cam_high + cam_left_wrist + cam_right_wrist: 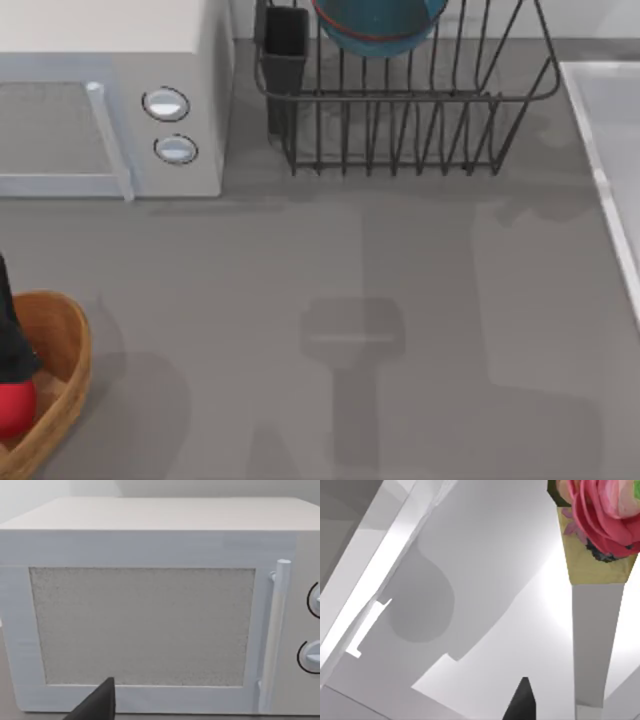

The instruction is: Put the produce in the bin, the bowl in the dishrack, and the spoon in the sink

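Sitting inside the bin [62, 372] at the table's lower left edge, the produce [14, 406] rests against the wooden wall, with a dark part of the left arm [12, 335] just above and touching it in the top view; whether the left gripper's fingers are apart or together I cannot tell, since a single dark fingertip [97, 703] is all that pokes into the left wrist view. That view faces the front of the white microwave [150, 615], its speckled door window, upright handle and two round knobs. From above, the microwave [110, 100] stands at the upper left of the grey table [350, 300]. Just beside it to the right is the dishrack [400, 110], with its black utensil cup [285, 45] at the near-left corner and the bowl [380, 25] already leaning among the upright bars. The sink [610, 130] lies at the right edge. The right wrist view looks at pale sink surfaces, with one dark fingertip [520, 702] and a spoon [597, 580] bearing a pink flower pattern.
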